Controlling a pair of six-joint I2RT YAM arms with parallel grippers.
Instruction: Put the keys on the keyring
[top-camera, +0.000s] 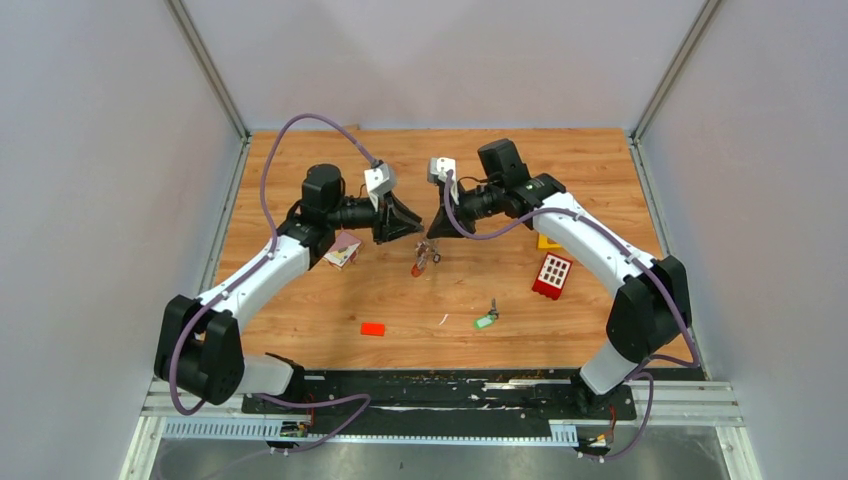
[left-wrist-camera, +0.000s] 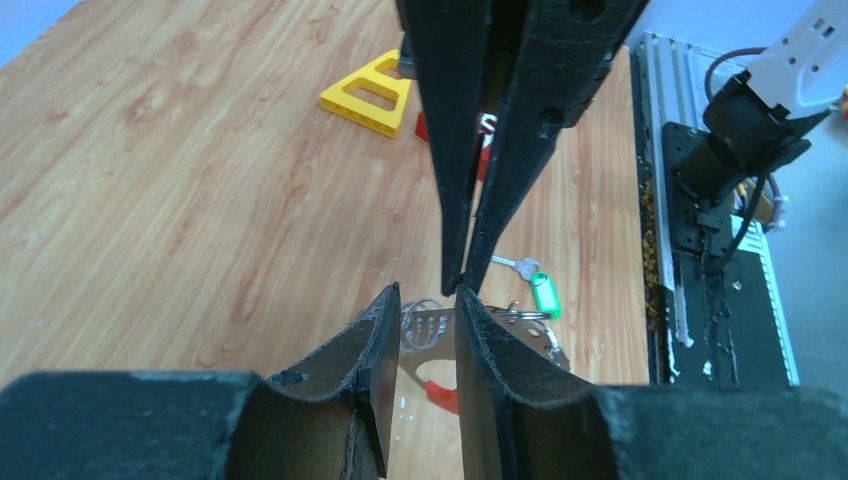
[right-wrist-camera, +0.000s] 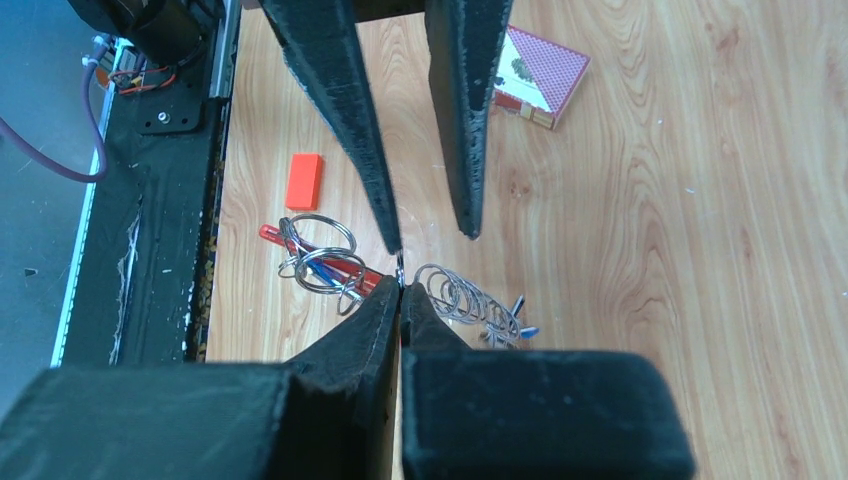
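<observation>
- The left arm (top-camera: 260, 275) and the right arm (top-camera: 590, 235) are angled inward, with the gripper tips almost met.
- The left gripper (left-wrist-camera: 428, 297) is held narrowly parted.
- The right gripper (right-wrist-camera: 401, 287) is pressed closed.

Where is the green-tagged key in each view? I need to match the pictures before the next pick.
Top external: the green-tagged key lies lower right of centre.
Left wrist: it is right of centre, tag toward the camera.
Right wrist: not in it.
Shared landmark: the keyring, near the middle of all three views.
</observation>
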